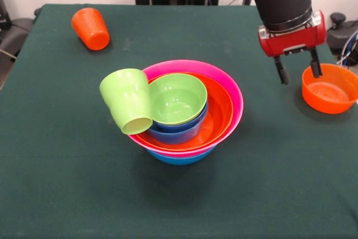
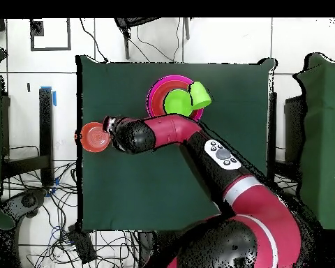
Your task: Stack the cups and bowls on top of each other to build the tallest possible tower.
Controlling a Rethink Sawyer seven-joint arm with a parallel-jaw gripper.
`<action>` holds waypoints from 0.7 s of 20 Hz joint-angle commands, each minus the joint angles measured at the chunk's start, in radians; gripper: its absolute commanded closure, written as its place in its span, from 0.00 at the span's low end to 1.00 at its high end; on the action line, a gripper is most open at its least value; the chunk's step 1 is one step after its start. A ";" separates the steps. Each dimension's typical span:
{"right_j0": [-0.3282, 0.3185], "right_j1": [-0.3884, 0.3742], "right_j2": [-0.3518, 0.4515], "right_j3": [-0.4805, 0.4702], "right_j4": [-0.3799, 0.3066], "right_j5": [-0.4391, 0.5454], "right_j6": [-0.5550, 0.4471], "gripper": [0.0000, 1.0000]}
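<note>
No text, label, brand, number or sign can be read on anything here.

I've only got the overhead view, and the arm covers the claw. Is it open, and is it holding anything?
Observer: The claw is open and empty, beside the small orange bowl.
Operator: Where's the orange cup?
Observer: The orange ribbed cup sits near a corner of the table, apart from the tower.
Operator: Is the green cup upright?
Observer: No, the lime-green cup is tilted, leaning against the pink bowl at its rim.
</note>
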 commanded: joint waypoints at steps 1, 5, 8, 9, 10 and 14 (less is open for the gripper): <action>-0.025 0.150 0.085 -0.087 -0.059 0.100 -0.271 0.00; -0.041 0.183 0.112 -0.093 -0.063 0.102 -0.281 0.00; -0.061 0.194 0.140 -0.084 -0.063 0.115 -0.291 0.00; -0.065 0.196 0.145 -0.082 -0.065 0.116 -0.290 0.00; -0.068 0.199 0.148 -0.081 -0.069 0.115 -0.288 0.00; -0.077 0.213 0.145 -0.084 -0.092 0.102 -0.283 0.00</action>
